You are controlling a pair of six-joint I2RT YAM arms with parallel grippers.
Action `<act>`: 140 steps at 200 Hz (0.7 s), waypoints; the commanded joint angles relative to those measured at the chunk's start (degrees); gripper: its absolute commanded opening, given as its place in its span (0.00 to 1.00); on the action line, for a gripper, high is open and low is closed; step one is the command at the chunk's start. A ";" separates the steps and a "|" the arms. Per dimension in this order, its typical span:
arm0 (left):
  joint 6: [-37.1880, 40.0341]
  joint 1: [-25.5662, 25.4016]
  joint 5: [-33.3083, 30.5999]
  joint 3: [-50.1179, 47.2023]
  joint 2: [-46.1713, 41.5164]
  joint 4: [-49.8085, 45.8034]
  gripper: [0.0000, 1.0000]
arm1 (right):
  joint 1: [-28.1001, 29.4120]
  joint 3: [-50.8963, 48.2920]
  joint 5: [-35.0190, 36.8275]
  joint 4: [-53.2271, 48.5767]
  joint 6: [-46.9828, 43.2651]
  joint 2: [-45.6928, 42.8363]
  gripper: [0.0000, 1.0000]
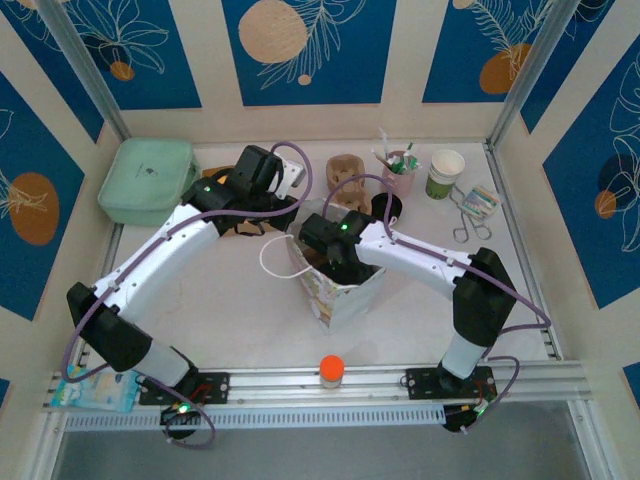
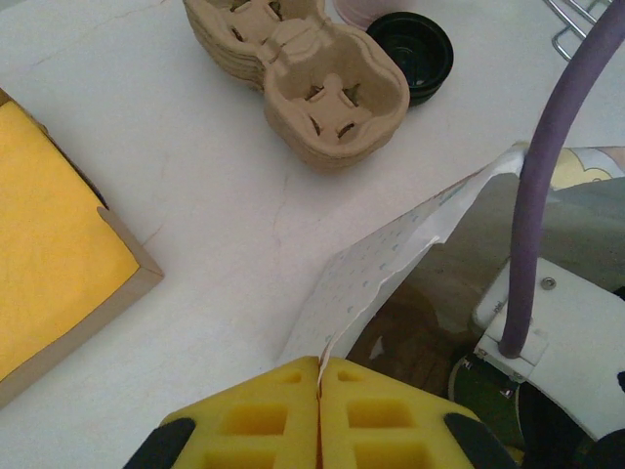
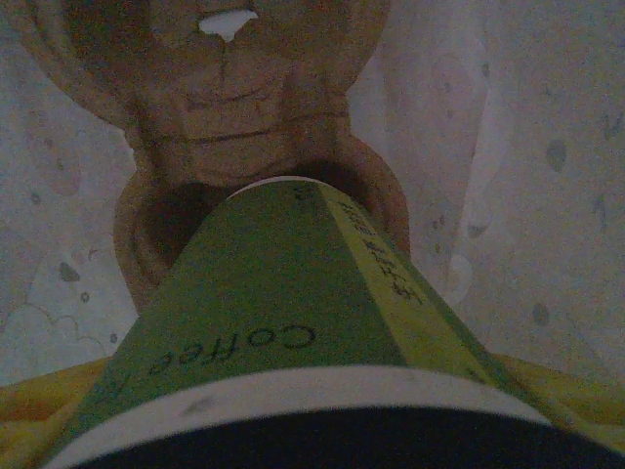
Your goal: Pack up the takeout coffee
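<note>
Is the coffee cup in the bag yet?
In: the paper bag surrounds the green coffee cup, pulp carrier beneath it.

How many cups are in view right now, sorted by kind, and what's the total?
Green takeout coffee cup, black lid on: 1
Lidless green-and-white cup: 1
Pink cup of sticks: 1
Total: 3
</note>
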 commanded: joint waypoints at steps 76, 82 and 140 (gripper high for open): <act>0.18 -0.21 -0.95 0.51 -1.77 0.01 0.08 | -0.33 -2.13 -2.69 1.73 -0.78 -0.44 0.12; 0.21 -0.24 -0.99 0.51 -1.79 0.02 0.08 | -0.42 -2.17 -2.79 1.82 -0.86 -0.34 0.12; 0.17 -0.25 -1.04 0.51 -1.88 0.00 0.08 | -0.57 -2.85 -3.42 2.36 -0.95 0.28 0.12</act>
